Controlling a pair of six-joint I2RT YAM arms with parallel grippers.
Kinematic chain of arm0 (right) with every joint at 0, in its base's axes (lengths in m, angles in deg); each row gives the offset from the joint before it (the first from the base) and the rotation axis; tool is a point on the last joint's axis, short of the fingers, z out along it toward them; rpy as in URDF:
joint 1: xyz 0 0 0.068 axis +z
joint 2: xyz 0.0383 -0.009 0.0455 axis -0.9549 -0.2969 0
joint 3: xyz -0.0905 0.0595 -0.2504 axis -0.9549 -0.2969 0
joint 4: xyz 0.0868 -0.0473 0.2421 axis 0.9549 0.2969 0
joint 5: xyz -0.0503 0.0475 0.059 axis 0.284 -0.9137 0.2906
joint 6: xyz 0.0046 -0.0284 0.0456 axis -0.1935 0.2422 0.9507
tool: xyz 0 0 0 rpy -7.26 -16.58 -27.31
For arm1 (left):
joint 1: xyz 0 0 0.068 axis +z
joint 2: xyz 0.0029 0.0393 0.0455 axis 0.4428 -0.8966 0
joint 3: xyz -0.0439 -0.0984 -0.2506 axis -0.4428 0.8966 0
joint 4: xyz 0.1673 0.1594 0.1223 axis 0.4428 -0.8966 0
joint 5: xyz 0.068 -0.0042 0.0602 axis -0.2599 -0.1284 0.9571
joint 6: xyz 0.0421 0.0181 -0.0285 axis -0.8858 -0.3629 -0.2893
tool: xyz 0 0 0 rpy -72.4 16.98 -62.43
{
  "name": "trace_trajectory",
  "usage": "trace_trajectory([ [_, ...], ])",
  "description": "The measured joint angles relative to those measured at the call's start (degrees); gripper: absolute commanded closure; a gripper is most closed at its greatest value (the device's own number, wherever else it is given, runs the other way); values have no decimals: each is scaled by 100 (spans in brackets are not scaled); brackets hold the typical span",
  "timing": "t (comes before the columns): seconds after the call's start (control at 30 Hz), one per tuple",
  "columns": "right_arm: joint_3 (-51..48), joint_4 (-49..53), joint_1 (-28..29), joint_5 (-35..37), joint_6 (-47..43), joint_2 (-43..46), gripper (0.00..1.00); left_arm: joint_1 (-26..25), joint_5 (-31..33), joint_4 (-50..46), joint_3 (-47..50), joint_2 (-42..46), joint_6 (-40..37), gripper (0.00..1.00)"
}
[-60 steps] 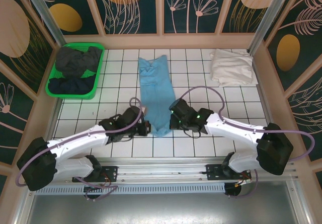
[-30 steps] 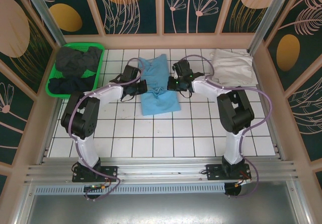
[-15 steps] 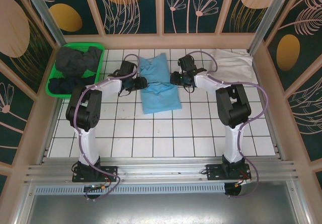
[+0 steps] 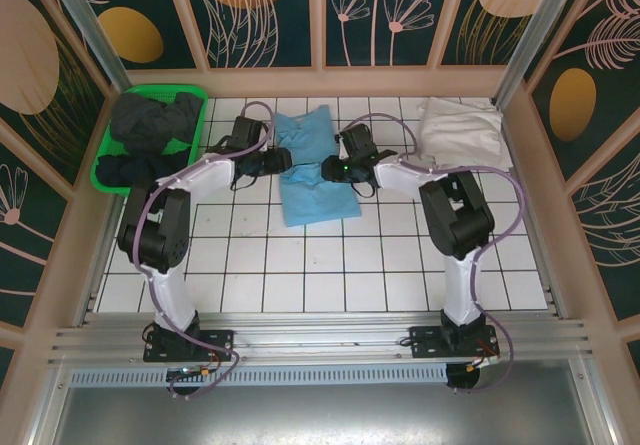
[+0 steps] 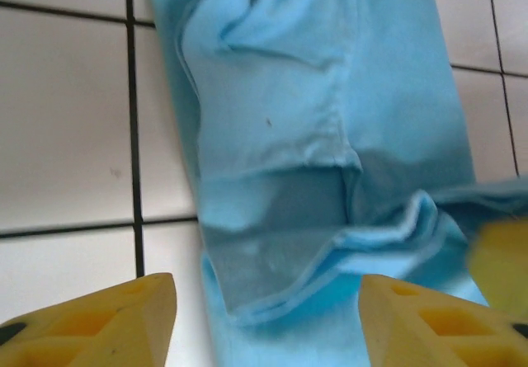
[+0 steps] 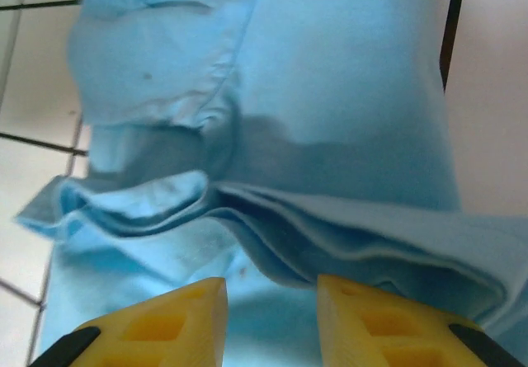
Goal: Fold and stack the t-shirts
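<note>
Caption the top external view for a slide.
Left gripper and right gripper flank the folded sky-blue t-shirt; dark shirts fill the green basket, white t-shirt far right.

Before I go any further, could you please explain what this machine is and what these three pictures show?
These are two robot arms bolted at the near edge of a tiled table. The overhead picture looks down from above and behind them. The other two come from a camera on each wrist, so the yellow blocks at the bottom are that gripper's own fingers. A partly folded light blue t-shirt lies mid-table, with the left gripper and right gripper at its two sides. A folded white t-shirt lies far right, and dark shirts fill a green basket far left. In both wrist views the fingers stand apart over the blue cloth, so nothing seems to be held.
</note>
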Motion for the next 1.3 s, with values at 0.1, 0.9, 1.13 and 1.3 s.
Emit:
trace_trajectory([
  [0.1,522,87,-111,9,-52,-442,66,-245,-85,72,262,223,-55,45],
  [0.9,-758,-592,-149,374,138,535,65,-59,-59,-52,-1513,-1886,-356,62],
  [1.13,-1397,-968,146,442,138,728,65,-33,-57,-59,-1615,-1963,-356,63],
  [1.3,-831,-879,111,487,111,334,66,-15,37,-63,-1561,-1884,-337,61],
])
